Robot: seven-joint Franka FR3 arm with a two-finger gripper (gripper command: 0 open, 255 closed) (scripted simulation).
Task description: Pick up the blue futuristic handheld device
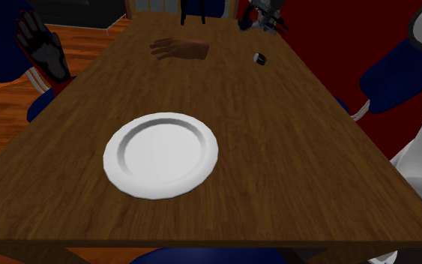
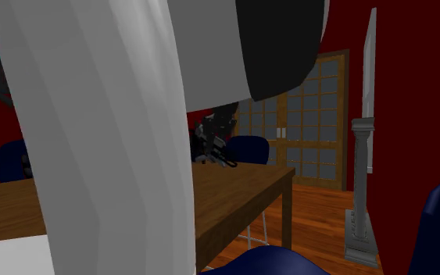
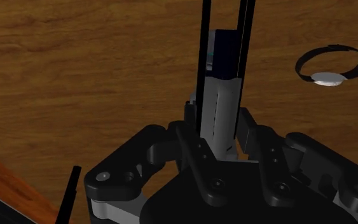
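We see the gripper with its 2 fingers clenched on the handheld device (grey body, dark blue end). It sits near the desk's far edge. We judge the grasp done and the lift under way, with clearing the desk left.

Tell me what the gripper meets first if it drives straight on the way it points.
Most likely the wooden tabletop: the gripper points down at it, and the device clasped between its fingers would touch first. Depth is unclear.
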